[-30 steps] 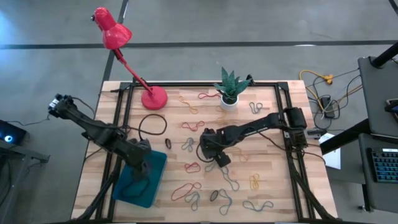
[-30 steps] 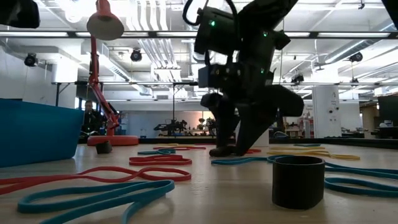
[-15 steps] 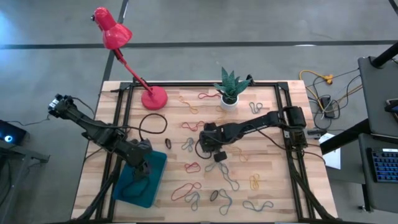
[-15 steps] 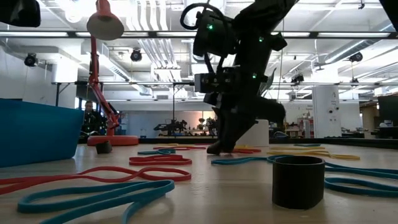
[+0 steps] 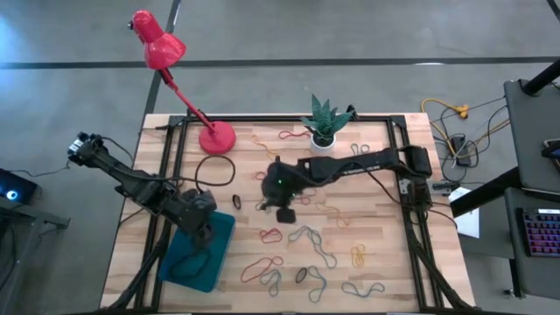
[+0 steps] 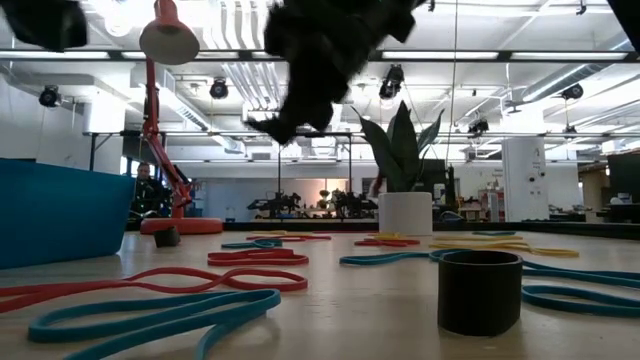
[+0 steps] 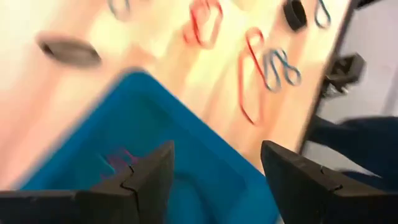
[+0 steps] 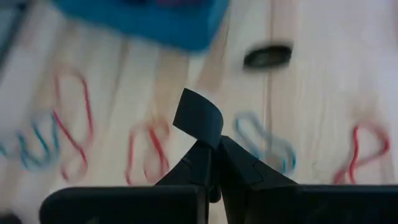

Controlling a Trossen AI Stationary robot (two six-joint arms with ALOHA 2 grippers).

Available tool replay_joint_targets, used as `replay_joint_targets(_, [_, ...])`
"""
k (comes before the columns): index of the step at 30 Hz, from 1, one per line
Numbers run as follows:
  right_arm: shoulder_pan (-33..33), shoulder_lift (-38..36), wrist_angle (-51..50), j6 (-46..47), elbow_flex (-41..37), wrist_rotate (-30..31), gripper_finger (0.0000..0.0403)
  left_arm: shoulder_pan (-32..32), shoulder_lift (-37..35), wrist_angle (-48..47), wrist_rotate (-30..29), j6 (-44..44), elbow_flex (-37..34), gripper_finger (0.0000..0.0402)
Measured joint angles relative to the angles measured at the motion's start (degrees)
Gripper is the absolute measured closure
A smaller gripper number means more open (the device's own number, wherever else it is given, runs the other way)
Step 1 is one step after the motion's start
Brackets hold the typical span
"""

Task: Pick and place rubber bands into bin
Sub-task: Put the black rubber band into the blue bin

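Note:
Rubber bands in red [image 5: 271, 234], teal [image 5: 312, 242] and yellow [image 5: 359, 255] lie flat across the wooden table. Two dark bands [image 5: 237, 200] [image 5: 302, 275] also rest there. The teal bin [image 5: 198, 254] sits at the near left, with a few bands inside [image 7: 118, 163]. My left gripper [image 7: 214, 177] hangs open above the bin. My right gripper [image 5: 284, 210] is raised over the table's middle, shut on a dark rubber band [image 8: 199, 117]. My right gripper pinches the dark rubber band between its two fingertips [image 8: 202, 155]. A bent stretch of the band [image 8: 198, 115] sticks out beyond them. The fingers slant down toward the table's left. The band is lifted clear of the table.
A red desk lamp [image 5: 216, 137] and a white plant pot [image 5: 323, 142] stand along the far edge. A black cable loop [image 5: 214, 175] lies near the lamp's base. Black frame rails [image 5: 179, 166] run along the table's left and right sides.
My right gripper has shut on a dark band on the table right of centre. It then rose and swung toward the table's left, carrying the band clear of the wood. The other bands stay where they were.

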Motion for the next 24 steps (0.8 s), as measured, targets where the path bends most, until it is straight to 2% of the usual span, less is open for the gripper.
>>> replay_joint_targets(4, [-1.2,0.0,6.1,6.1,2.4,-2.6,0.0394,0.6,0.0,0.1,-11.2,2.3,0.0,0.0178])
replay_joint_targets(8, [-1.2,0.0,7.3,9.4,4.9,-2.9,0.0394,1.0,-0.1,0.3,-19.6,3.3,-0.1,0.0178])
replay_joint_targets(13, [-1.0,0.1,8.5,14.1,6.8,-5.2,0.0394,2.2,2.0,1.7,-27.9,13.9,-0.2,0.0178])
replay_joint_targets(19, [-1.1,0.1,9.1,19.7,8.1,-5.9,0.0394,2.4,7.7,10.1,-31.7,37.5,0.5,0.0178])
replay_joint_targets(24, [-1.1,0.1,8.6,22.6,7.8,-7.0,0.0394,2.4,11.4,9.9,-35.8,42.2,2.5,0.0178])
